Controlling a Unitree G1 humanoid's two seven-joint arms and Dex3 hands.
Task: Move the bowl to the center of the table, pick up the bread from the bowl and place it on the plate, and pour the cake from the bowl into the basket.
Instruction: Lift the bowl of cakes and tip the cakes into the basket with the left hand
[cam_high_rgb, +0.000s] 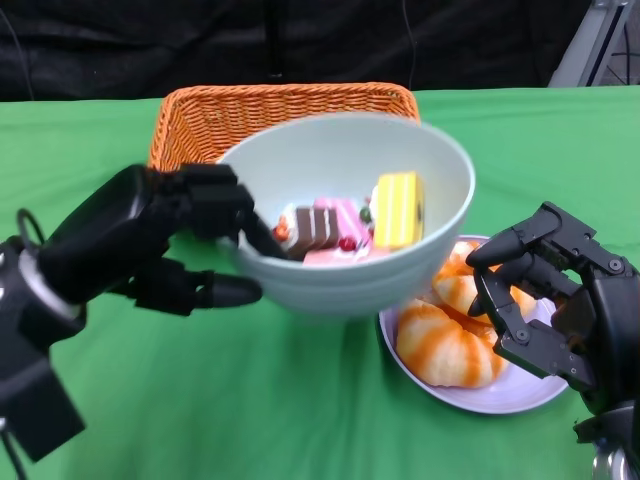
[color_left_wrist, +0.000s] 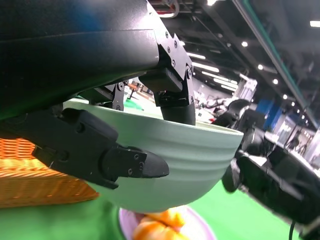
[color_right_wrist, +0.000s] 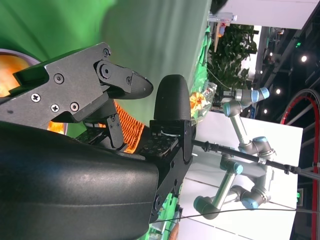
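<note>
Left hand (cam_high_rgb: 175, 235) grips lifted bowl (cam_high_rgb: 350, 215) holding cake (cam_high_rgb: 345, 225); right hand (cam_high_rgb: 555, 300) closed, empty.

**Crowded centre, open green cloth at the edges**

Blocked in the middle by the raised bowl (cam_high_rgb: 350, 215), gripped at its left rim by the left hand (cam_high_rgb: 190, 235) and hanging just in front of the basket (cam_high_rgb: 285, 110). Hemmed in below and to the right by the plate (cam_high_rgb: 490, 395) with bread (cam_high_rgb: 445, 345), partly tucked under the bowl. Further narrowed by the right hand (cam_high_rgb: 545, 295), fingers closed, over the plate's far-right side. Open over the tablecloth (cam_high_rgb: 250, 400) in front and along both outer sides.
</note>
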